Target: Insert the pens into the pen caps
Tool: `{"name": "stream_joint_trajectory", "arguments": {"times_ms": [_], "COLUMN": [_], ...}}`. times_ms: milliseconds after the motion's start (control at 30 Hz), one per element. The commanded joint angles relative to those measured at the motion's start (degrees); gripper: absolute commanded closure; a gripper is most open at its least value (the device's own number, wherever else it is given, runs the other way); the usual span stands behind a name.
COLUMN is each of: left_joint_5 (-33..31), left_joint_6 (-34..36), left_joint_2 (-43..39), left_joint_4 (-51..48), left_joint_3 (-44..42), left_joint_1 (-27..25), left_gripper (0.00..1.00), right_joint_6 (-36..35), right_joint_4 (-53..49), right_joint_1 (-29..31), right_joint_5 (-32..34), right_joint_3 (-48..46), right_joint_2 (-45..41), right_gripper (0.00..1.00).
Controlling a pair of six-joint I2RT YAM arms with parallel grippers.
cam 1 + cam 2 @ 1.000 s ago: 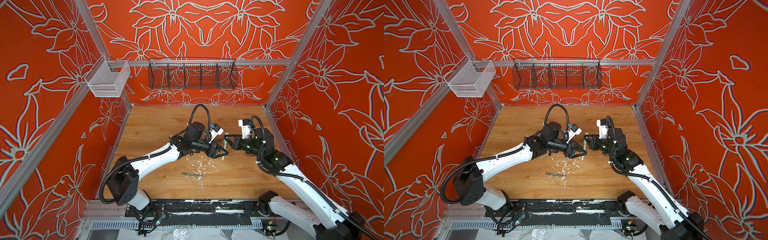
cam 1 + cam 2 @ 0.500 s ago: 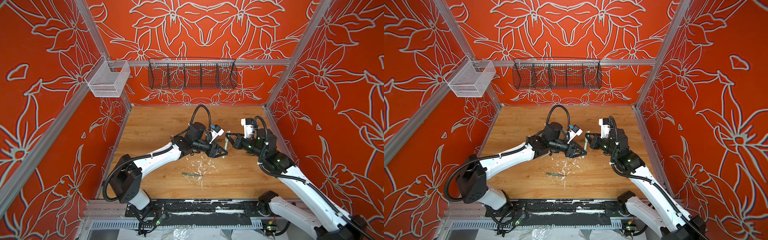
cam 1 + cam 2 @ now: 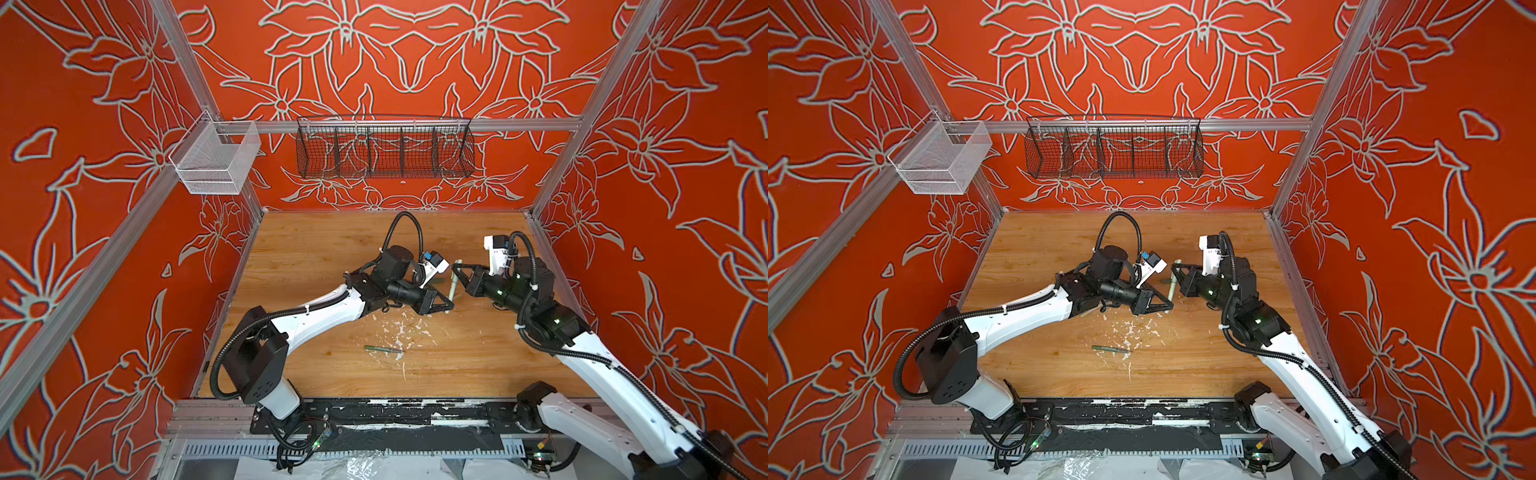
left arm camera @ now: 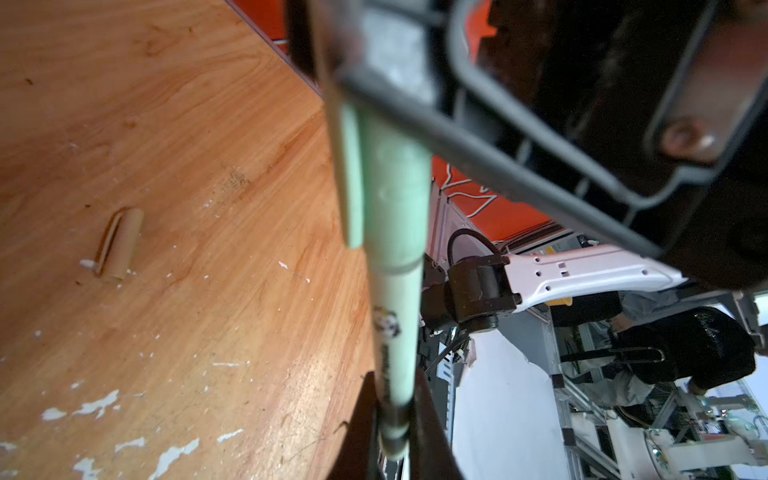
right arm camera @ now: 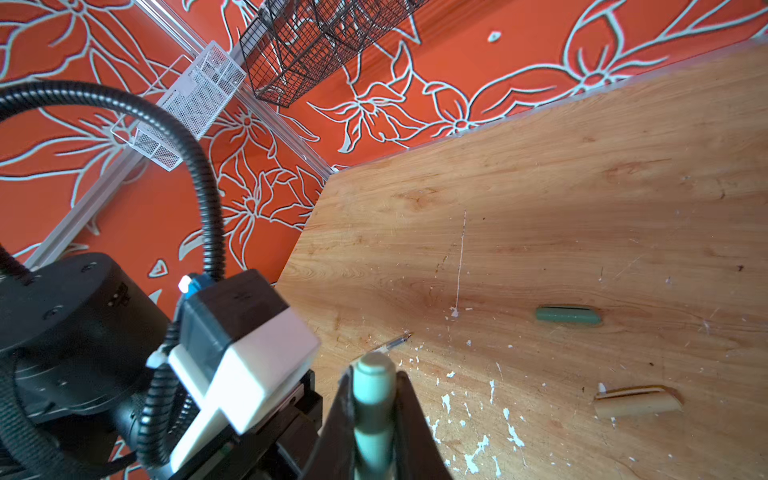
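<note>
Two white-and-black arms extended inward from the near edge of the table (image 3: 316,249), elbows bent, meeting above its middle. The left gripper (image 3: 448,306) pointed right, its jaws closed on one end of a pale green pen (image 3: 454,284). The right gripper (image 3: 456,271) pointed left, its jaws closed on the other end.

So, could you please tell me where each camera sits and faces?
Top views: high over the arm bases, looking down; left arm, right arm and table show.
Left wrist: looks past the left tool along the pale green pen; the right arm shows.
Right wrist: looks past the right tool toward the white basket; the left arm shows.
Both wrist views share the tan cap.
</note>
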Motion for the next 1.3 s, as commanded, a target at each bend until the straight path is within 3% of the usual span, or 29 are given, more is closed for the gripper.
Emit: {"name": "stream_joint_trajectory", "arguments": {"times_ms": [0,167,267,433,733,867,967,1033,1067,1133,1167,1267], "left_joint_5": [-2.0,-7.9,-9.0,-6.1,-7.1,-6.4,-7.5,-8.4,-9.2,-13.4,-15.9,-23.1], "left_joint_6": [0.2,-0.4,-1.7,-5.0,-3.6,-2.4,-0.9,2.1,3.9,6.3,6.8,7.9], "left_joint_2": [0.8,2.0,2.4,5.2,10.7,11.2,9.0,6.9,5.5,2.0,-0.2,-7.5], "left_joint_4": [-1.3,-5.5,-2.3,4.3,2.9,-0.9,-5.1,-9.6,-11.8,-15.5,-16.4,-18.3], "left_joint_3": [2.8,7.3,7.9,12.4,25.6,28.7,26.9,24.8,23.1,19.3,16.6,8.0], "left_joint_1": [-0.3,0.3,2.2,6.5,8.3,8.6,8.5,8.6,8.5,8.6,8.6,8.6], "left_gripper": [1.0,1.0,1.0,1.0,1.0,1.0,1.0,1.0,0.94,0.65,0.56,0.41], "right_joint_6": [-0.7,-2.7,-4.2,-2.8,-1.0,0.0,-1.5,-3.2,-4.4,-7.1,-8.9,-14.8], "right_joint_4": [0.9,-0.1,-0.8,2.3,3.9,0.5,-6.6,-9.0,-10.0,-13.1,-15.3,-21.1], "right_joint_1": [-0.2,-0.1,-0.2,-0.1,0.8,0.8,0.5,0.4,0.3,-0.1,-0.5,-1.6], "right_joint_5": [0.0,-3.3,-5.8,-7.5,-7.7,-1.4,5.4,6.2,6.2,6.8,7.3,8.1], "right_joint_3": [0.0,-0.9,-2.4,-7.2,-12.7,-12.5,-8.0,-5.1,-3.6,-0.1,2.3,9.9], "right_joint_2": [-0.9,-2.2,-3.6,-6.8,-7.9,-10.1,-8.6,-6.0,-4.2,-0.1,2.3,9.2], "right_gripper": [1.0,1.0,1.0,1.0,1.0,1.0,1.0,1.0,1.0,1.0,1.0,1.0]}}
